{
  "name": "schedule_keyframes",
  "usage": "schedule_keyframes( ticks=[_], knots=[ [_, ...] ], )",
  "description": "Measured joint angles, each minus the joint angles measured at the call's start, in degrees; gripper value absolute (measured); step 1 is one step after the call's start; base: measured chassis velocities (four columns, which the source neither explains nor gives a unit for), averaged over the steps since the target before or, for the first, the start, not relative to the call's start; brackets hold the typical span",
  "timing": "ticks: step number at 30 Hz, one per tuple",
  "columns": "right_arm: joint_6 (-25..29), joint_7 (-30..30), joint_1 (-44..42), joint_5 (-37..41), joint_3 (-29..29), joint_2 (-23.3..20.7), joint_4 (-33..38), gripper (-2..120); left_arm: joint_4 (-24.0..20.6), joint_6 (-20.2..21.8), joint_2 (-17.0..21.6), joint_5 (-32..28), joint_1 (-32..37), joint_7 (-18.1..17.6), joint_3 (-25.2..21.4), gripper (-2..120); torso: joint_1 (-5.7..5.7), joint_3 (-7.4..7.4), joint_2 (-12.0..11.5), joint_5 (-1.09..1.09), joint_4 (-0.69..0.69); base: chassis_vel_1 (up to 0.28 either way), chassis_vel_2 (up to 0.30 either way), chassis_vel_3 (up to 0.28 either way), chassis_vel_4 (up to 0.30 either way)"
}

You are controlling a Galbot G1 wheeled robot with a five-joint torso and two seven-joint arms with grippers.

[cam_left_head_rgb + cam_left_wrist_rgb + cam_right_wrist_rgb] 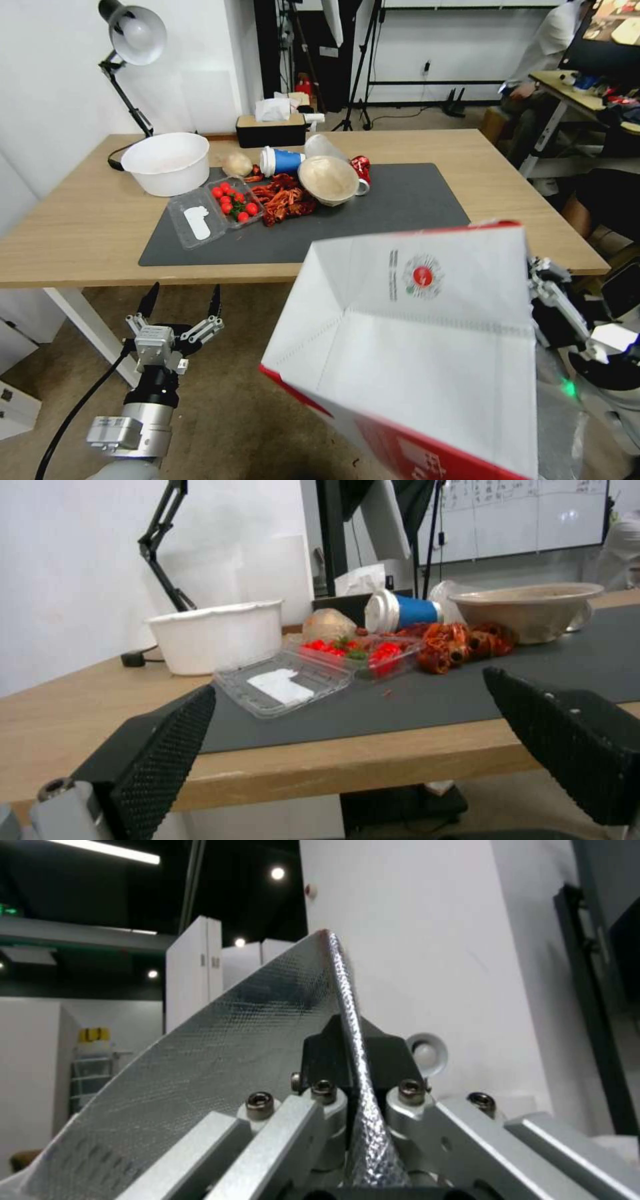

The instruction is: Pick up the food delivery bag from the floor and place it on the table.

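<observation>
— Bag (pixel 427 347): where is it?
— It is up in the air, tipped over, in front of the table (pixel 80 227), on the robot's right. It is off the floor (pixel 220 400). You can see a white side, a round red logo (pixel 423 276) and a red side.
— Who holds it?
— The right gripper (pixel 353 1050). Its two fingers are squeezed tight on the silver edge of the bag (pixel 200 1060).
— And the left gripper (pixel 181 301)?
— It is low, in front of the table edge on the robot's left. Its two black fingers (pixel 167 740) are spread wide with nothing between them.
— What is on the table?
— A dark mat (pixel 373 227). On it are a clear box of red tomatoes (pixel 233 200), a heap of red food (pixel 283 199), a tan bowl (pixel 328 179) and a blue cup (pixel 281 161) on its side. A big white bowl (pixel 167 161) sits just beside the mat, near a lamp (pixel 133 33).
</observation>
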Motion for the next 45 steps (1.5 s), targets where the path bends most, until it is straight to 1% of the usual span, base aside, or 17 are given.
schedule_keyframes(
  ticks=[2, 5, 6, 9, 10, 12, 13, 17, 18, 21, 22, 26, 31, 33, 38, 43, 45],
  knots=[
    [0.6, 1.4, 0.7, 0.5, -0.4, -0.2, 0.4, 0, 0.1, 0.0, 0.0, 0.0, 0.0, 0.0, 0.0, 100, 0.0, 0.0, 0.0, 0.01, 0.01, 0.0, 0.0, 0.0, 0.0],
    [2.9, 7.6, 2.9, 1.7, -1.9, -0.9, 2.1, 0, 0.3, 0.0, -0.1, 0.0, 0.0, -0.2, 0.0, 100, -0.02, -0.02, 0.0, -0.01, 0.0, 0.0, 0.0, 0.0, 0.0],
    [2.9, 7.6, 2.9, 1.7, -1.9, -0.9, 2.1, 0, 0.3, 0.0, -0.1, 0.0, 0.0, -0.2, 0.0, 100, -0.02, -0.02, 0.0, -0.01, 0.0, 0.0, 0.0, 0.0, 0.0],
    [4.9, 14.0, 5.2, 1.7, -3.4, -1.8, 2.9, 0, 0.4, 0.0, -0.1, 0.0, -0.1, -0.2, 0.0, 100, -0.03, -0.04, -0.1, 0.0, 0.0, 0.0, 0.0, 0.0, 0.0],
    [4.9, 14.0, 5.2, 1.7, -3.4, -1.8, 2.9, 0, 0.4, 0.0, -0.1, 0.0, -0.1, -0.2, 0.0, 100, -0.03, -0.04, -0.1, 0.0, 0.0, 0.0, 0.0, 0.0, 0.0],
    [5.7, 18.1, 6.2, 1.8, -3.9, -2.3, 3.4, 0, 0.5, 0.0, -0.1, 0.0, -0.2, -0.3, 0.0, 100, -0.03, -0.05, -0.1, 0.0, 0.0, 0.0, 0.0, 0.0, 0.0],
    [5.7, 18.1, 6.2, 1.8, -3.9, -2.3, 3.4, 0, 0.5, 0.0, -0.1, 0.0, -0.2, -0.3, 0.0, 100, -0.03, -0.05, -0.1, 0.0, 0.0, 0.0, 0.0, 0.0, 0.0],
    [7.0, 25.5, 8.2, 1.3, -4.8, -3.5, 4.1, 0, 0.9, -0.1, -0.1, 0.4, -0.2, -0.6, 0.0, 100, -0.05, -0.07, -0.1, 0.0, 0.0, 0.0, 0.0, 0.0, 0.0],
    [7.0, 25.5, 8.2, 1.3, -4.8, -3.5, 4.1, 0, 0.9, -0.1, -0.1, 0.4, -0.2, -0.6, 0.0, 100, -0.05, -0.07, -0.1, 0.0, 0.0, 0.0, 0.0, 0.0, 0.0],
    [7.7, 30.5, 10.5, 1.2, -5.8, -4.9, 4.2, 0, 0.9, -0.1, 0.0, 0.5, -0.2, -0.6, 0.0, 100, -0.05, -0.07, -0.1, 0.0, -0.01, 0.0, 0.0, 0.0, 0.0],
    [7.7, 30.5, 10.5, 1.2, -5.8, -4.9, 4.2, 0, 0.9, -0.1, 0.0, 0.5, -0.2, -0.6, 0.0, 100, -0.05, -0.07, -0.1, 0.0, -0.01, 0.0, 0.0, 0.0, 0.0],
    [8.7, 37.0, 14.9, 1.4, -7.9, -7.4, 3.0, 0, 0.6, -0.1, 0.0, 0.8, -0.1, -0.6, 0.1, 100, -0.06, -0.08, -0.1, 0.01, 0.01, 0.0, 0.0, 0.0, 0.0],
    [8.9, 41.4, 17.7, 1.9, -9.1, -8.6, 2.1, 0, 0.6, -0.2, -0.3, 1.3, 0.0, -0.6, 0.3, 100, -0.06, -0.09, -0.2, 0.01, 0.0, 0.0, 0.0, 0.0, 0.0],
    [9.0, 45.2, 19.7, 1.9, -10.2, -9.3, 1.6, 0, 0.6, -0.2, -0.5, 1.7, 0.0, -0.8, 0.5, 100, -0.06, -0.09, -0.2, 0.0, -0.01, 0.0, 0.0, 0.0, 0.0],
    [9.2, 51.3, 23.7, 3.2, -11.9, -10.3, 0.3, 0, 0.6, -0.2, -0.8, 2.2, 0.0, -1.0, 0.7, 100, -0.06, -0.09, -0.2, 0.0, 0.0, 0.0, 0.0, 0.0, 0.0],
    [9.4, 54.6, 26.2, 3.7, -12.5, -10.7, -1.0, 0, 0.6, -0.2, -1.0, 2.3, 0.1, -1.0, 0.7, 100, -0.06, -0.1, -0.2, 0.0, 0.0, 0.0, 0.0, 0.0, 0.0],
    [9.8, 59.4, 28.6, 4.0, -13.0, -11.1, -2.3, 0, 0.6, -0.2, -1.1, 2.5, 0.1, -1.0, 0.7, 100, -0.07, -0.1, -0.2, 0.0, 0.01, 0.0, 0.0, 0.0, 0.0]
  ],
)
